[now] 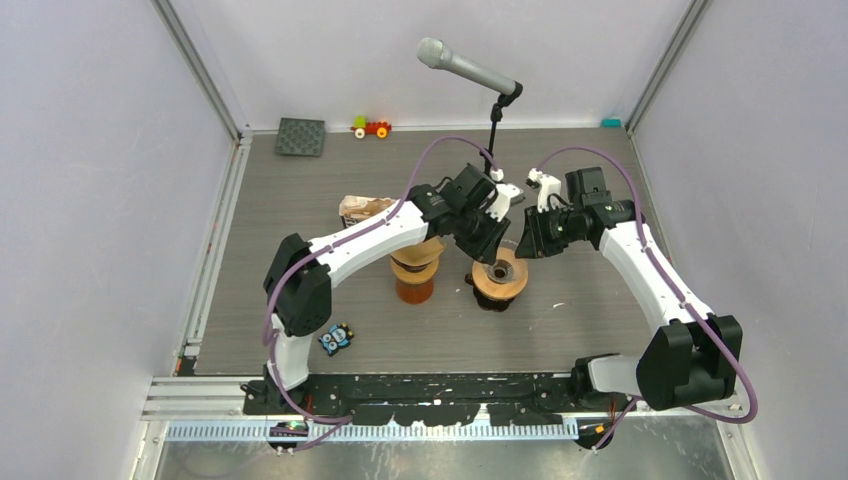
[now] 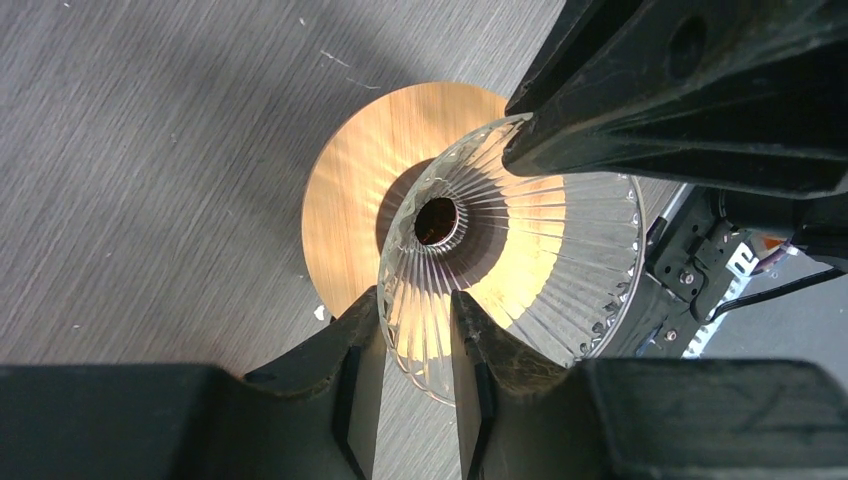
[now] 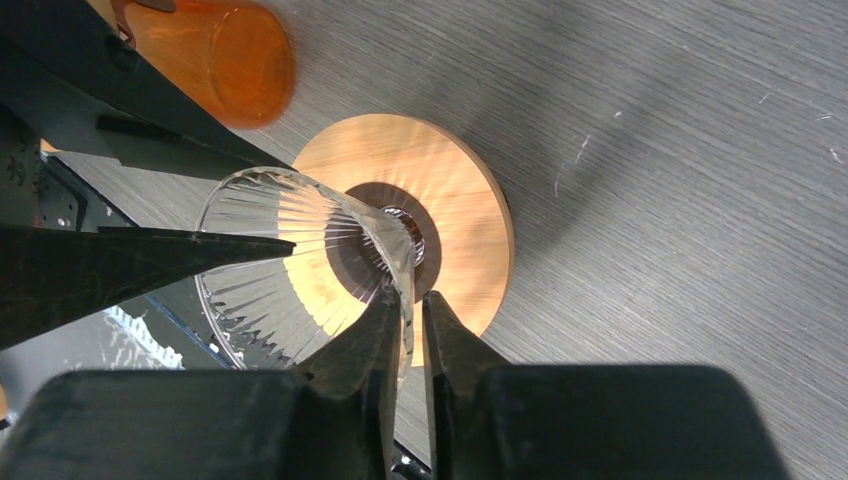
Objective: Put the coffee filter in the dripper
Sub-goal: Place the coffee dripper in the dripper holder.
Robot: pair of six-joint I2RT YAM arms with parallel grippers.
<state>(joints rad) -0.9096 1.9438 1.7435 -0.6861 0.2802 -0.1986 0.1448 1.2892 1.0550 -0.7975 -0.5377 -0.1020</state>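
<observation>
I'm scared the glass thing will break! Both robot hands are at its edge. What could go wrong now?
Both arms' jaws straddle the thin wall of the ribbed glass dripper cone; squeezing or pulling apart might chip it. An uneven tug could tip it over on its round wooden base. The translucent orange cup stands close and might get bumped.

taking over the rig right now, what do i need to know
left gripper: jaws straddle the dripper rim, grip unclear.
right gripper: jaws straddle the opposite rim, grip unclear.
dripper sits on its wooden disc mid-table, no filter inside.
brown paper stack behind the left arm, probably the filters.
done: nothing placed. left: fetch a filter, seat it in the dripper.
</observation>
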